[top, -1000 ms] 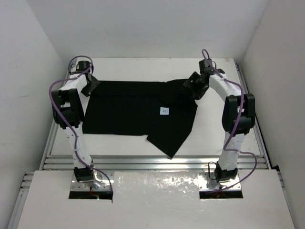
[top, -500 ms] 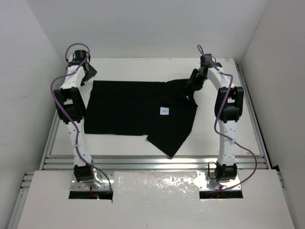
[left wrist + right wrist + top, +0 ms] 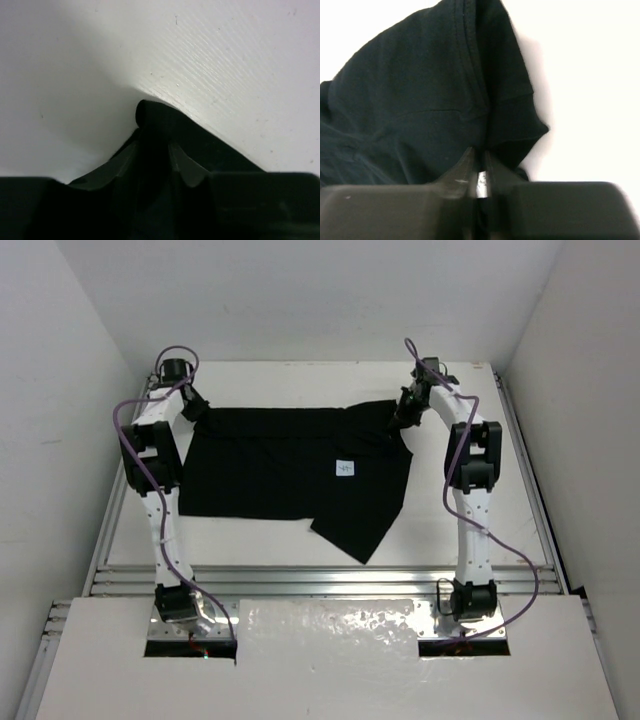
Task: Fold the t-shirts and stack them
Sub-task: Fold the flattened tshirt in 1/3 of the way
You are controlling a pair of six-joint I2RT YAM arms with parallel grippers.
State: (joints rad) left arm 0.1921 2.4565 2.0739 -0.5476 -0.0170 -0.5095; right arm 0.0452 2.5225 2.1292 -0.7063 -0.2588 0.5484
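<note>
A: How far along was the folding?

B: Under way, by my reckoning. The t-shirt (image 3: 280,470) lay spread mostly flat across the middle of the table (image 3: 240,540), with its white label (image 3: 346,469) facing up right of centre. One flap stuck out at a slant toward the near right, so the outline was lopsided. I could make out a long straight fold along the far edge, and there was no stack anywhere.

A: And the arms?

B: Both reached to the far edge of the cloth. The left gripper (image 3: 195,408) sat at the far left corner. In its wrist view the fingers (image 3: 182,165) were drawn in on a raised tuck of black cloth, pinching it. The right gripper (image 3: 403,420) was at the far right corner, by the sleeve (image 3: 505,100). Its fingers (image 3: 462,172) were nearly pressed together, and the hem seemed to run in between the tips. I took that for a pinch too, though the bite looked small.

A: So what was left?

B: Much of it, I'd judge — bring the far edge over toward the near side, fold again, then set the shirt down as the start of a pile. Only one shirt was in view.

A: And the surroundings?

B: A plain white tabletop, matte and faintly grained up close, with metal rails (image 3: 300,578) along its near edge and down the sides. White walls (image 3: 60,390) closed it in on the left, the right and the far side — a bare, evenly lit booth.
</note>
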